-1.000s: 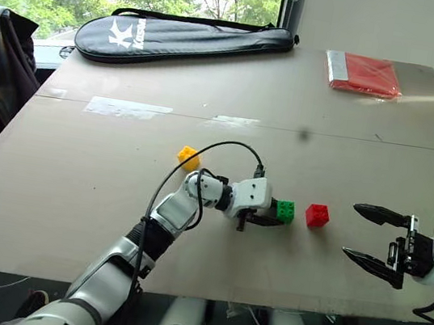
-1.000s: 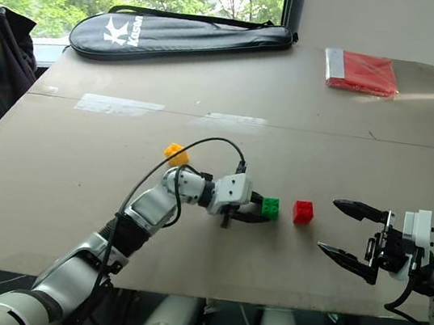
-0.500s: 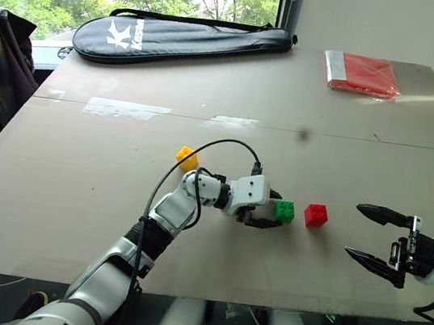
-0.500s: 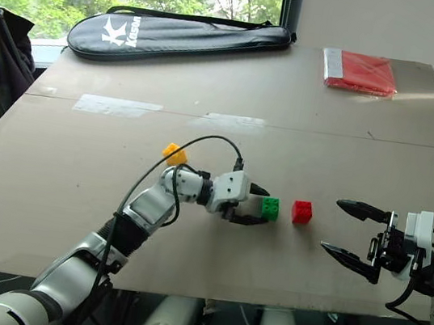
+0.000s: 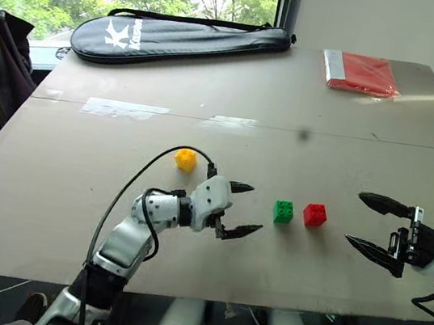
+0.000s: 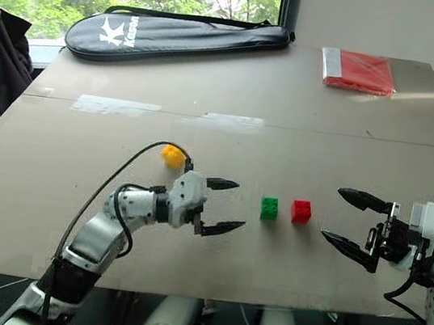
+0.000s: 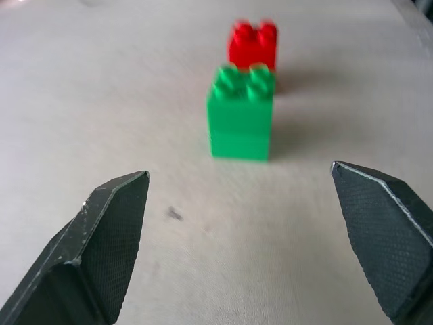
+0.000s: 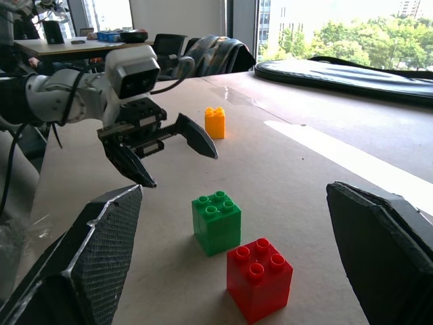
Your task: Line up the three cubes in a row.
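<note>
Taking the green cube [image 5: 283, 212] as the landmark, the scene reads from the robot's left across the brown table [image 5: 110, 220]. Far to the left and toward the table's back edge lies a long black racket bag [image 5: 178, 38], well apart from the green cube. Nearer, the yellow cube [image 5: 186, 160] sits to the left of the green cube and a little farther back, out of line with it. The left gripper [image 5: 239, 208] hangs just left of the green cube, near it but not touching, its two black fingers spread wide with nothing between them; in the left wrist view the fingertips [image 7: 115, 223] frame open tabletop, with the green cube standing upright, studs up, beyond them. Just to the right of the green cube, with a small gap between, stands the red cube [image 5: 314, 215], also studs up; these two sit side by side in a row. Farther right of the green cube, beyond the red one, the right gripper [image 5: 371, 224] points toward the cubes with its fingers spread wide and empty. Far behind and to the right of the green cube a flat red packet [image 5: 363, 73] lies near the table's back edge.
</note>
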`<action>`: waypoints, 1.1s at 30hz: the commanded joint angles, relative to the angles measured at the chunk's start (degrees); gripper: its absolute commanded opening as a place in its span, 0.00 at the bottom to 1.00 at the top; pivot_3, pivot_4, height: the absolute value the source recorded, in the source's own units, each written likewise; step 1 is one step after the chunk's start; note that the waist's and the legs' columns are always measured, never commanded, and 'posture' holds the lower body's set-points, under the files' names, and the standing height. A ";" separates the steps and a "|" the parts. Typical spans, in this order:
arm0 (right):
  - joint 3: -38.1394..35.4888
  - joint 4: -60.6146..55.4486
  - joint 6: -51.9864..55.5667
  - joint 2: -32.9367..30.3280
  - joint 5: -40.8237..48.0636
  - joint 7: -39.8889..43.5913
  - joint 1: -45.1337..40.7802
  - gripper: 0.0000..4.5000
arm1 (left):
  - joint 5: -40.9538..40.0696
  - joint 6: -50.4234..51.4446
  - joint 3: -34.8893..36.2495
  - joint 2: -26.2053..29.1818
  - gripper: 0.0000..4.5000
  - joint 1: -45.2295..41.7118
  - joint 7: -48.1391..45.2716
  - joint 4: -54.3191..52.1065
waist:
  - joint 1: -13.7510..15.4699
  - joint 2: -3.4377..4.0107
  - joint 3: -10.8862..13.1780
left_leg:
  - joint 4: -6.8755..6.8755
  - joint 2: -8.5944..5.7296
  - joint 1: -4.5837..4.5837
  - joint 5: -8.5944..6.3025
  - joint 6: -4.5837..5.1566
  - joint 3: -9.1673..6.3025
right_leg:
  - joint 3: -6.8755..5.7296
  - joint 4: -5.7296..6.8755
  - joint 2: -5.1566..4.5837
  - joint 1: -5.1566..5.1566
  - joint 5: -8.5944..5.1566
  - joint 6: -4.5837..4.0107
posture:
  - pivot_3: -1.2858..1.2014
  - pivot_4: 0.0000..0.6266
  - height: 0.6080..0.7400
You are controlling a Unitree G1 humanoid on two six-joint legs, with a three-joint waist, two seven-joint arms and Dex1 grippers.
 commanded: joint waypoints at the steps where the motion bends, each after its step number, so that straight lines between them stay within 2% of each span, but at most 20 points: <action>1: -1.04 -0.13 0.63 0.12 0.94 -0.65 -1.54 1.00 | 1.38 2.48 6.18 -2.17 0.98 5.16 10.32 -8.36 | 0.61 0.01 -0.01 | 0.00 -0.02 0.01 0.00 0.00 -0.02 | -0.01 0.02 -0.02 0.02 0.00 0.00 | 0.52 0.24 0.65; 3: -0.72 0.66 0.88 0.17 0.76 -0.57 -2.67 1.00 | 3.86 3.88 9.30 -4.03 0.98 10.11 16.85 -12.25 | 0.28 0.00 -0.01 | 0.01 -0.03 0.02 0.01 -0.02 -0.09 | -0.12 0.01 0.02 0.09 -0.01 -0.02 | 0.52 0.24 0.65; 6: -0.34 1.52 1.57 0.30 0.73 -0.67 -4.45 1.00 | 4.17 5.21 12.95 -4.57 0.98 14.39 20.77 -13.18 | 0.17 0.00 0.00 | 0.00 -0.03 0.01 0.01 -0.02 -0.07 | -0.14 0.00 0.05 0.06 -0.01 -0.02 | 0.52 0.24 0.65; 10: 0.21 2.24 2.11 0.41 0.44 -0.32 -5.93 1.00 | 7.27 4.88 16.05 -1.99 0.98 11.59 24.42 -6.43 | 0.42 0.00 -0.01 | 0.01 -0.03 0.05 0.02 -0.02 -0.13 | -0.32 0.05 0.22 0.08 -0.10 -0.16 | 0.52 0.24 0.65; 23: -0.42 0.99 2.37 0.20 0.74 -0.38 -5.81 1.00 | 8.42 9.03 9.06 -0.62 0.98 1.94 23.48 6.40 | 0.27 0.01 -0.01 | 0.00 -0.14 0.01 0.02 -0.02 -0.12 | -0.31 0.04 0.13 0.04 0.00 -0.01 | 0.52 0.24 0.65; 33: -0.35 -0.56 2.29 0.69 1.02 -0.84 -5.02 1.00 | 7.81 11.27 9.54 -0.55 0.98 -0.56 23.63 10.22 | 0.22 0.04 -0.04 | 0.00 -0.13 0.07 0.02 -0.03 -0.10 | -0.28 0.06 0.06 0.09 0.00 -0.01 | 0.52 0.24 0.65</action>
